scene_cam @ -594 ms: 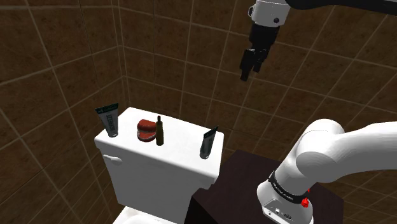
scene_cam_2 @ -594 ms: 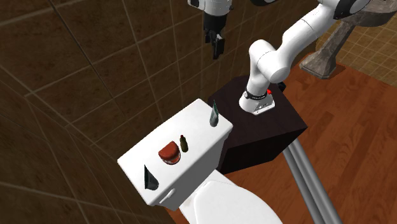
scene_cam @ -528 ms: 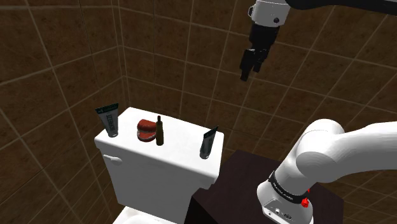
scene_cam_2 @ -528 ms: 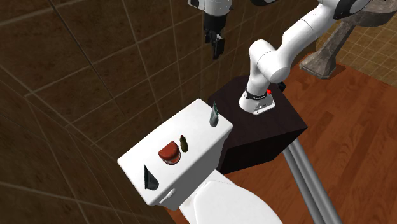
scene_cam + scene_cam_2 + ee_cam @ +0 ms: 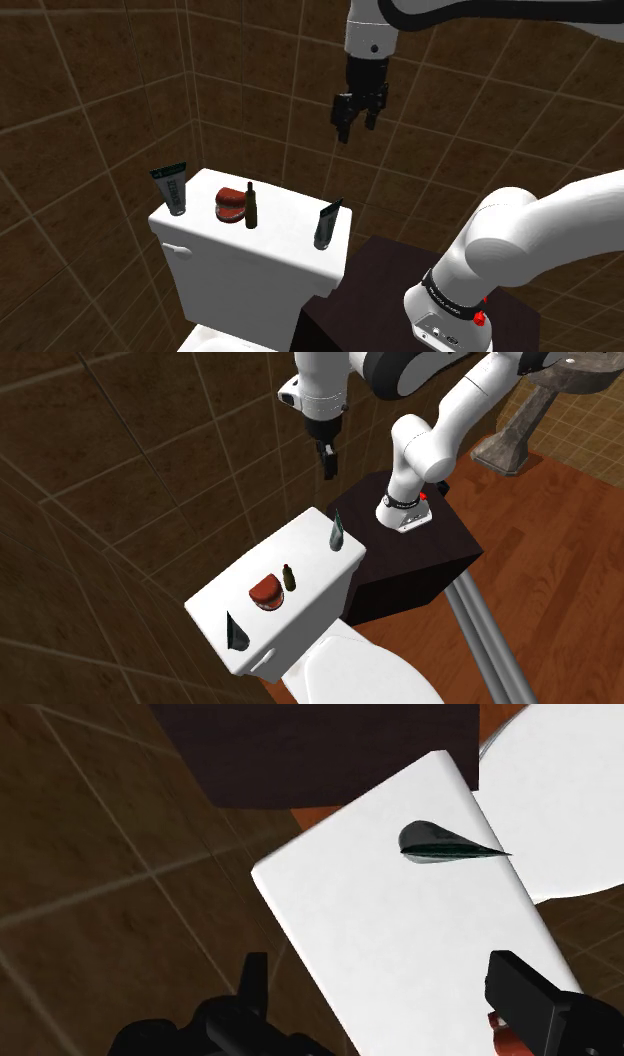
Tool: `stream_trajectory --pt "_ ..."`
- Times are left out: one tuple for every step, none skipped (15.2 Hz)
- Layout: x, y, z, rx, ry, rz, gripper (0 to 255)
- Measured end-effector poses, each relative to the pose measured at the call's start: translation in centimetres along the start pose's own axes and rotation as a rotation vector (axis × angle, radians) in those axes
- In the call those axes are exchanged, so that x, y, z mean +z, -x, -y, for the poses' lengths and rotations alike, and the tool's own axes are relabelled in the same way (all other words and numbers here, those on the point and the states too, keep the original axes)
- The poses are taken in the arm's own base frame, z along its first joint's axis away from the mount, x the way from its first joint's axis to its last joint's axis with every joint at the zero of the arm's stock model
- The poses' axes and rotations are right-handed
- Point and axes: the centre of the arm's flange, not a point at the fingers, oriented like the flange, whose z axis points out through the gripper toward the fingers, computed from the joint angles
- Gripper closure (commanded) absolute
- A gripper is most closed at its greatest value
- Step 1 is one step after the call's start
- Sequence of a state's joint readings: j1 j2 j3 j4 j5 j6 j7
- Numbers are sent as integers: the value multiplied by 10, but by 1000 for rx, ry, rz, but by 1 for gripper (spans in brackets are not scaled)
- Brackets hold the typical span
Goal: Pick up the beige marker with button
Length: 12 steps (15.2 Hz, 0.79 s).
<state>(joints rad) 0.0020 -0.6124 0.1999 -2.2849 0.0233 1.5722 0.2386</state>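
Hovering above toilet tank, jaws wide apart (empty), dark upright marker, button indiscernible.

Toilet tank lid lineup
One tube at the lid's end away from the stand, dentures and marker just beside each other mid-lid, marker on the stand's side, second tube at the end by the stand.

Smooth, matt white toilet tank lid; matt black two-finger gripper above it; mottled brown stone-look wall tiles behind.
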Motion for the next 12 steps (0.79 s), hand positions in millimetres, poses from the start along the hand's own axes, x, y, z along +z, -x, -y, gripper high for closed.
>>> stream_trajectory --pt "4 -9 12 16 -2 13 0" --pt "6 -17 22 32 -4 25 0" --pt "14 -27 30 48 -6 38 0" --pt "16 -36 40 64 -8 51 0" --pt "20 -42 52 79 -10 64 0" --pt "25 -49 62 95 -12 76 0" --pt "27 -57 73 111 -14 89 0" --pt "33 -67 82 127 -16 101 0" --pt "40 -79 93 143 -18 113 0" --pt "45 -87 101 159 -20 126 0" --pt "51 -97 110 175 -22 139 0" --pt "57 -106 119 191 -24 151 0"
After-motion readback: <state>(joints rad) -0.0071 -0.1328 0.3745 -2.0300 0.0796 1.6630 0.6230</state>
